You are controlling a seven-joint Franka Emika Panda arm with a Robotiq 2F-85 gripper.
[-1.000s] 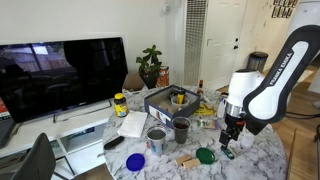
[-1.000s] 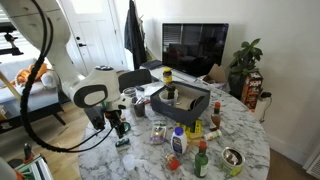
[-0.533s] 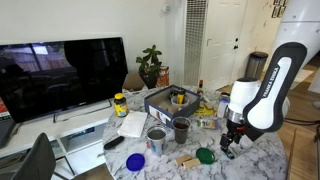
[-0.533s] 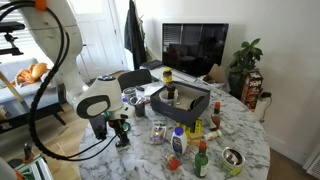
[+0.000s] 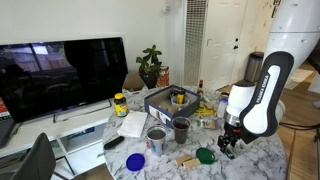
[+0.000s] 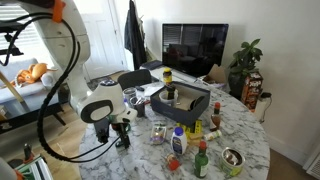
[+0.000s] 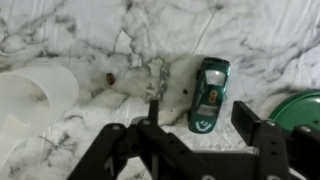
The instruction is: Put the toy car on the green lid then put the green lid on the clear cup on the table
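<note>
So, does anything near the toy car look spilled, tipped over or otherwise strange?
Nothing looks spilled or broken. The toy car stands on its wheels on the marble table, beside the green lid. Two small brown specks lie left of it in the wrist view; I cannot tell what they are.

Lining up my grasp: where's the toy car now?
In the wrist view, the small teal toy car lies on the marble tabletop within the open gripper, with the flat green lid to its right.
</note>
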